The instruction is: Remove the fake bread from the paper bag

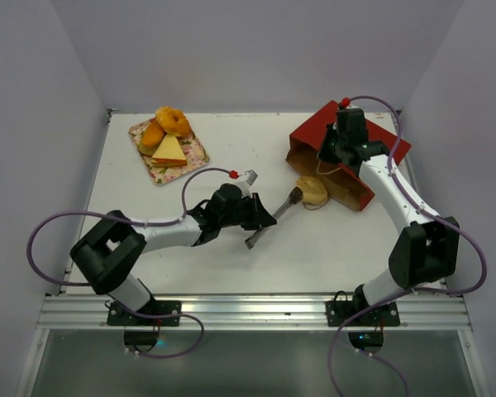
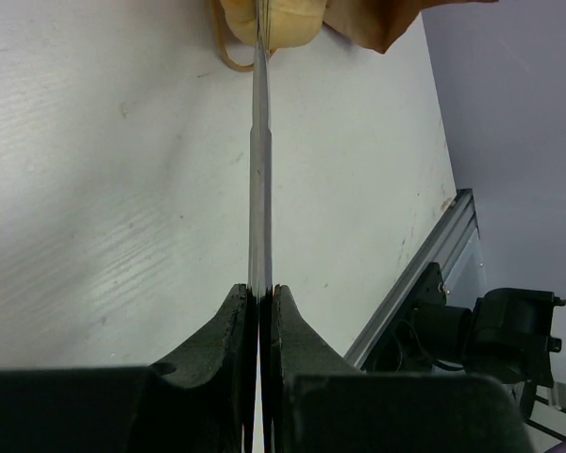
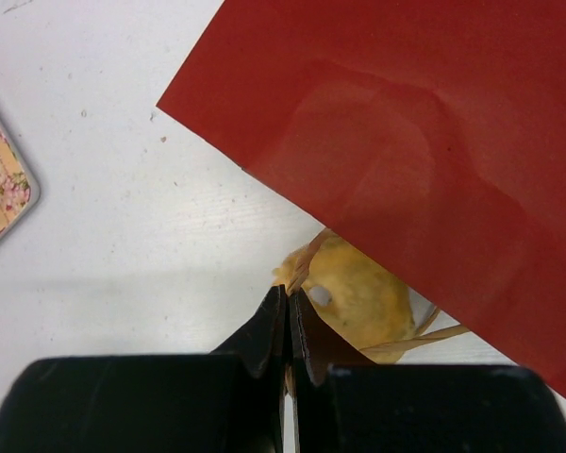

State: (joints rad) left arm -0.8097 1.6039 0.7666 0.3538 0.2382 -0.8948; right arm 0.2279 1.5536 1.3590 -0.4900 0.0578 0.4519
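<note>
Looking down, we see one tan roll (image 1: 312, 190) at the tips of a pair of tongs at the mouth of the bag (image 1: 307, 136), clear of its red top sheet. The doughnut (image 1: 174, 120), bun (image 1: 153, 135) and wedge (image 1: 169, 149) sit together on the tray (image 1: 200, 155) at the far left, well apart from the bag. Our left fingers (image 2: 261, 297) are clamped on the metal tongs, whose far end reaches the roll. Our right fingers (image 3: 288, 307) are pressed together above the bag's mouth, just over the roll. A tan cord (image 3: 307, 264) runs up to their tips, and we cannot tell whether it is pinched. The bag lies toward the far right corner, close to the right wall (image 1: 471, 124). Bare table spreads between tray and bag and down to the near edge, where a metal rail (image 1: 256, 310) runs.
</note>
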